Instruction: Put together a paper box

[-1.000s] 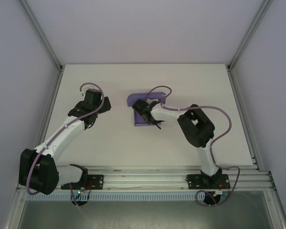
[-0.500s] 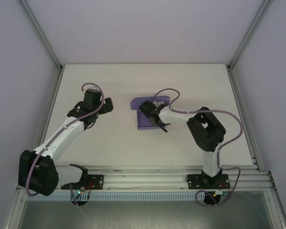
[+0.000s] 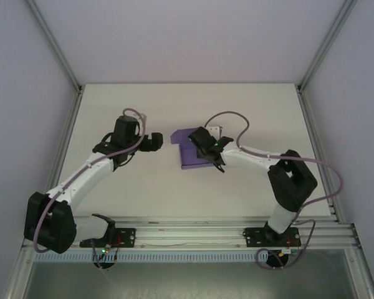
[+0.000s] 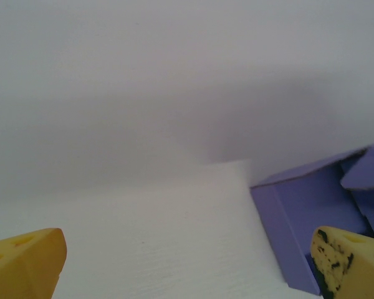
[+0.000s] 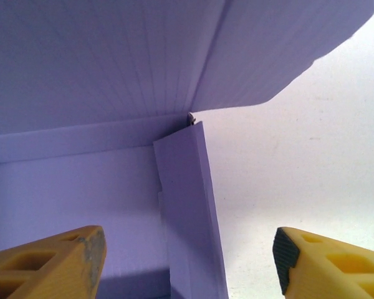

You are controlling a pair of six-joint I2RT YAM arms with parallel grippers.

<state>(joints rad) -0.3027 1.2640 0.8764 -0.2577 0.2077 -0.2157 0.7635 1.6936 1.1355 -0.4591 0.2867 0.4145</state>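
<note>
The purple paper box (image 3: 187, 159) lies mid-table, partly folded, with its lid flap (image 5: 280, 43) raised at the far side. My right gripper (image 3: 207, 149) hovers over the box's right part. In the right wrist view the right gripper (image 5: 187, 265) is open, its yellow fingers (image 5: 50, 265) standing on either side of an upright side wall (image 5: 190, 212) without touching it. My left gripper (image 3: 157, 142) is open just left of the box. In the left wrist view the left gripper (image 4: 187, 268) holds nothing, and the box (image 4: 299, 212) sits by its right finger (image 4: 349, 261).
The white table (image 3: 131, 187) stretches around the box, with bare room at the back and front. Grey frame rails (image 3: 318, 149) line the sides and a metal rail (image 3: 193, 230) carries the arm bases at the near edge.
My right gripper has opened and let go of the box's side wall, while that arm's elbow swung right. My left gripper has moved right, closer to the box.
</note>
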